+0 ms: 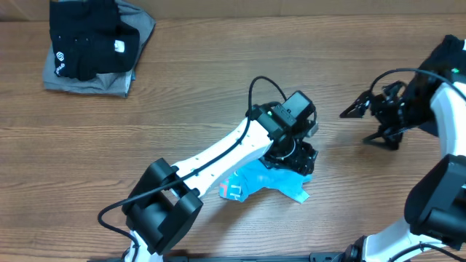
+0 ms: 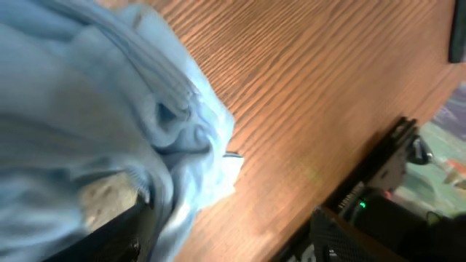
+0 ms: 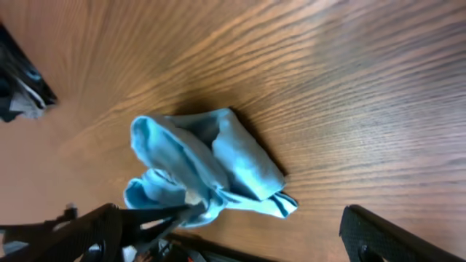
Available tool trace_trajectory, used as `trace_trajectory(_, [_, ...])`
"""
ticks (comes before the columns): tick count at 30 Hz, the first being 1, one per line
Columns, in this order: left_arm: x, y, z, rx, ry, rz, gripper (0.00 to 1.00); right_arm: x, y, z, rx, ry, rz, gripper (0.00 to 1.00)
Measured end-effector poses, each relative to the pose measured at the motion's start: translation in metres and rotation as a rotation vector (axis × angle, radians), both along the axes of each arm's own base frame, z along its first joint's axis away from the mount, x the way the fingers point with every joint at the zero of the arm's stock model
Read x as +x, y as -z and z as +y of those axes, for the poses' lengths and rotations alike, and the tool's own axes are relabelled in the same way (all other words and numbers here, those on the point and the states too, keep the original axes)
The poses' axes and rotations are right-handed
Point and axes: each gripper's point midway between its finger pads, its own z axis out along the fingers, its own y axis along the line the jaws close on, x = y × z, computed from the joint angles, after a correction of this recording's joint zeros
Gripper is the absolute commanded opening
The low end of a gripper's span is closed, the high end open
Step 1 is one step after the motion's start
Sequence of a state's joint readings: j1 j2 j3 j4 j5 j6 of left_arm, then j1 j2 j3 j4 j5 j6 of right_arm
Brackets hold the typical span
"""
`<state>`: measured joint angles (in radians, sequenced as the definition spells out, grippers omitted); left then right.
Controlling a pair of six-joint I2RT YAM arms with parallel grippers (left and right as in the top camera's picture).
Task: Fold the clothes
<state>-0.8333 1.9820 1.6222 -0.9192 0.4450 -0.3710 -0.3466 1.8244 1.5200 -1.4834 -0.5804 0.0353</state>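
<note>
Looking at the table (image 1: 218, 94), I'd say the job's approx halfway, maybe less. A stack of black and grey clothes (image 1: 95, 47) sits neatly folded, well off from both grippers at the far corner, so those look done. The light blue T-shirt (image 1: 266, 183) isn't. It's a scrunched lump w/ no flat panels, no clean edges and sleeves I can't pick out; a bit of white lettering shows at one side. It lies directly under the left gripper (image 1: 293, 154) and spills back along that arm's side. The gripper sits low over it.

Left jaws: from the wrist cam they stand apart, fairly wide. Cloth fills the space ahead and bunches below and beyond one finger (image 2: 109, 233). The other finger shows across a gap w/ bare wood between. So it's hovering above the shirt but not pinching it between both, as far as I can tell.

Right gripper (image 1: 362, 120): jaws fully apart, nothing in them, hovering over bare wood. The shirt is well away from it, out ahead of its fingers in its own cam, no contact.

What's left, imo: spread the blue shirt flat, fold the sleeves in, fold the body, then prob. move it over to the stack. Basically the whole fold for this garment is yet to do.
</note>
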Motion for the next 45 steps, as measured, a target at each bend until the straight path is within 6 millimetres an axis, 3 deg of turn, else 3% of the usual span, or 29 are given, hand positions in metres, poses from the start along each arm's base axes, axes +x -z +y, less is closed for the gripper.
trace_trajectory(3, [0.016,-0.027,0.014,0.017,-0.029,-0.023,0.84,0.001,-0.005,0.0,-0.002,-0.012,-0.01,1.0])
trace_trajectory(4, [0.024,-0.039,0.025,0.033,-0.048,-0.045,1.0,-0.001,-0.005,0.001,0.001,-0.016,-0.005,1.0])
trace_trajectory(8, [0.059,-0.087,0.084,0.113,-0.199,-0.139,1.0,-0.005,-0.006,0.01,0.006,-0.052,0.01,1.0])
trace_trajectory(10, [0.073,-0.108,0.126,0.161,-0.301,-0.168,1.0,-0.007,-0.006,0.019,0.006,-0.081,0.016,1.0])
trace_trajectory(14, [0.081,-0.112,0.196,0.264,-0.461,-0.113,1.0,-0.006,-0.004,0.051,-0.005,-0.193,-0.003,1.0])
trace_trajectory(17, [0.08,-0.093,0.215,0.283,-0.483,-0.043,0.98,0.0,0.0,0.076,-0.044,-0.265,-0.029,1.0])
trace_trajectory(20, [0.071,-0.07,0.206,0.237,-0.422,0.022,1.0,0.006,0.006,0.092,-0.11,-0.295,-0.045,1.0])
trace_trajectory(26, [0.048,-0.025,0.161,0.083,-0.277,0.107,1.0,0.012,0.011,0.115,-0.171,-0.32,-0.065,1.0])
trace_trajectory(34, [0.005,0.008,0.116,-0.011,-0.135,0.169,0.98,0.015,0.012,0.117,-0.191,-0.304,-0.066,1.0])
trace_trajectory(38, [-0.003,0.009,0.108,-0.02,-0.112,0.18,0.81,0.015,0.012,0.117,-0.191,-0.302,-0.066,1.0])
trace_trajectory(43, [-0.001,0.008,0.105,-0.035,-0.111,0.174,0.29,0.015,0.012,0.117,-0.191,-0.301,-0.066,1.0])
trace_trajectory(45, [0.001,0.007,0.103,-0.048,-0.108,0.164,0.22,0.015,0.013,0.116,-0.195,-0.301,-0.066,1.0])
